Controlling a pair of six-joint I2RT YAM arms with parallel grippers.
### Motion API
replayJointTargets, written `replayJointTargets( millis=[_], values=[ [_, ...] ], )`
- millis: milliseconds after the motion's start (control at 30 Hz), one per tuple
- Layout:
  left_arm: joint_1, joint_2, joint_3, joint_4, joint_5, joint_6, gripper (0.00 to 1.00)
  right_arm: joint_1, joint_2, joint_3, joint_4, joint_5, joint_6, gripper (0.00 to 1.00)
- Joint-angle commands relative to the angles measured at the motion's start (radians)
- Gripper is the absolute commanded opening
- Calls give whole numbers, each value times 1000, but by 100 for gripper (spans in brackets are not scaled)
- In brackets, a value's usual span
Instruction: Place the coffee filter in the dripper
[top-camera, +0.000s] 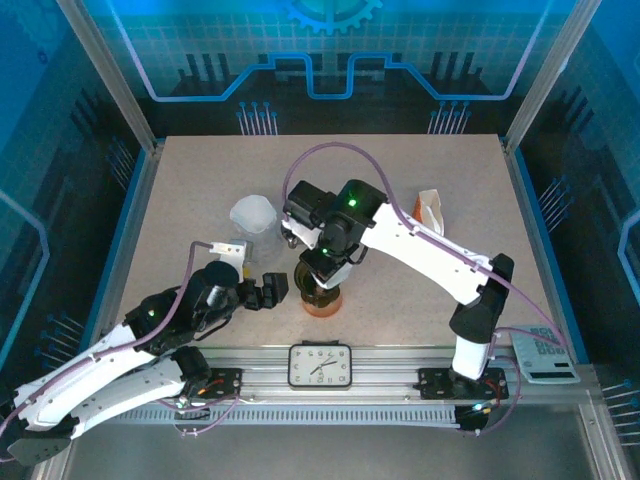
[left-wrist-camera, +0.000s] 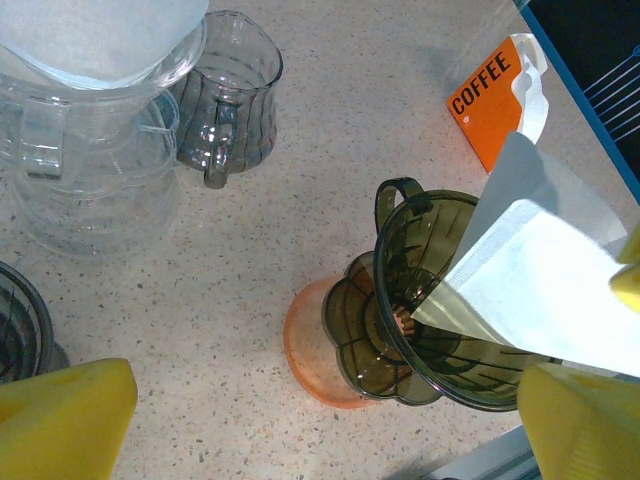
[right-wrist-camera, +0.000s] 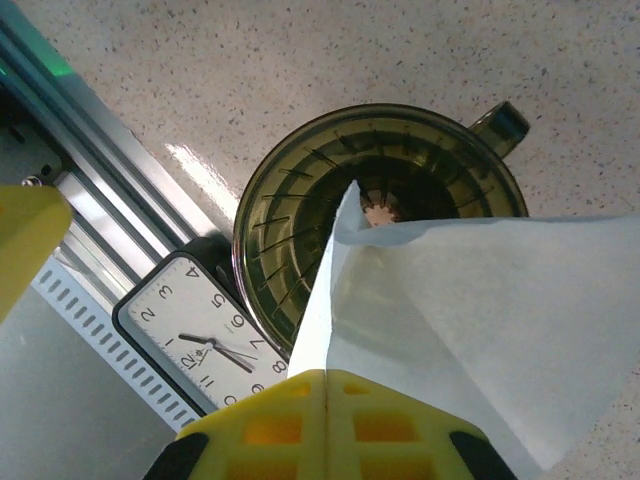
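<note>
Filter (right-wrist-camera: 480, 300), white paper folded flat into a cone, is pinched at its wide end between the closed yellow pads (right-wrist-camera: 260, 430) of the right gripper (right-wrist-camera: 325, 395), which hangs over the dripper (right-wrist-camera: 290, 200). Its pointed end dips inside the dripper's bowl, near the hole at the centre, while the rest slants up and out over the rim; whether the tip touches the ribbed wall I cannot tell. The dripper is dark green and see-through, with a loop handle, upright on an orange base (left-wrist-camera: 305, 350) at the near middle of the table (top-camera: 200, 190). The left gripper (top-camera: 270, 293) hangs high just left of the dripper, jaws spread wide and holding nothing. A clock (top-camera: 321, 365) lies on the rail (top-camera: 400, 370) just in front of the dripper. Farther back a clear mug (left-wrist-camera: 228, 100) stands beside stacked clear glassware (left-wrist-camera: 90, 190), and an orange coffee pack (left-wrist-camera: 490, 105) stands off to the right
</note>
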Motion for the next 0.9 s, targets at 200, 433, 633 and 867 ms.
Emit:
replayJointTargets(
  millis=[200,433,633,867],
  values=[
    [9,-12,16,-17,16,-13,99,27,22,-75,44,-18,-6,0],
    [10,-11,17,-18,17,-16,99,27,6,-136,97,-20,4,8],
    [10,-12,23,-26,18,-28,99,27,-49,-158,142,-8,11,28],
    [10,-4,35,-34,6,-42,99,18,-158,-218,218,21,22,47]
  ],
)
